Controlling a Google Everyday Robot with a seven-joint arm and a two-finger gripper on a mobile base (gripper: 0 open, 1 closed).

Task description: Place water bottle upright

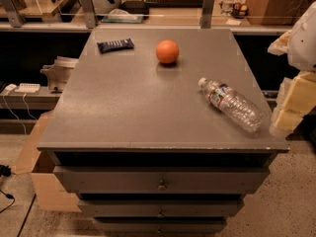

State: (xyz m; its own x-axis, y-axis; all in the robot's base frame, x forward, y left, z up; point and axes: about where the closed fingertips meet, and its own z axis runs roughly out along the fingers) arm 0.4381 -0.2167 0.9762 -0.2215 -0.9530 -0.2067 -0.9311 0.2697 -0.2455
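The water bottle (232,105) lies on its side on the right part of the grey tabletop (123,107). Its white cap points to the back left and its base is near the right front edge. It is clear and ribbed, with a white, red and blue label band near the neck. My gripper (291,107) is at the right edge of the view, just past the table's right edge and beside the bottle's base. It shows as pale yellow and white blocks, and nothing is seen in its hold.
An orange ball (167,51) sits at the back middle of the table. A dark blue snack bar (115,45) lies at the back left. Drawers (160,181) are under the top. Shelves and desks stand behind, and a cardboard box (44,181) is on the floor at left.
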